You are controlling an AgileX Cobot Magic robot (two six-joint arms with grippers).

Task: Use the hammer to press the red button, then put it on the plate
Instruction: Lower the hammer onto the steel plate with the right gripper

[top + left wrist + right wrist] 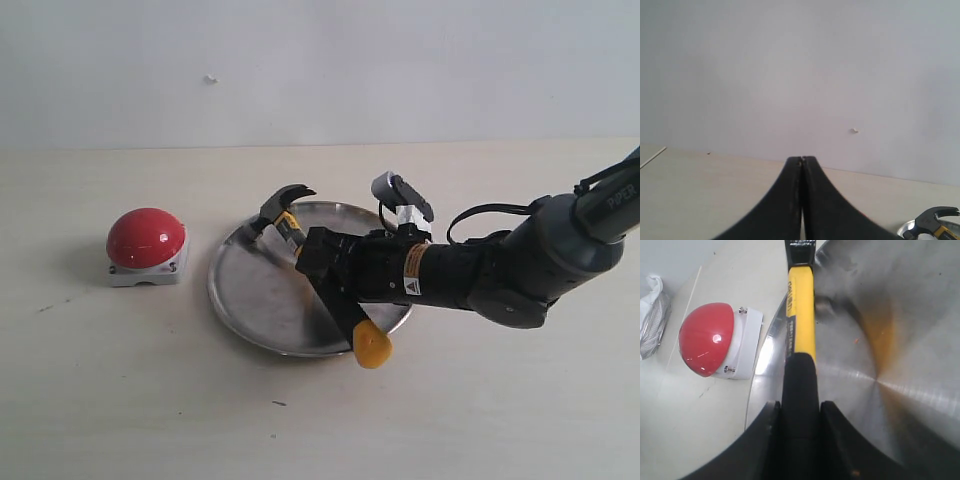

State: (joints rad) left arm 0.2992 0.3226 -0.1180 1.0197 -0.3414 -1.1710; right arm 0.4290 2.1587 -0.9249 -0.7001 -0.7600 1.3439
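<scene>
My right gripper is shut on the black grip of the hammer, which slants over the silver plate. The dark steel head lies near the plate's far left rim. The hammer's yellow looped end sticks out past the near rim. The red button on its light-grey base stands on the table left of the plate, apart from the hammer. My left gripper is shut with nothing in it and faces the wall; the hammer head shows at the corner of its view.
A pale wooden table runs to a white wall. A crumpled white cloth or bag lies beyond the button in the right wrist view. The right arm reaches in from the right, over the table.
</scene>
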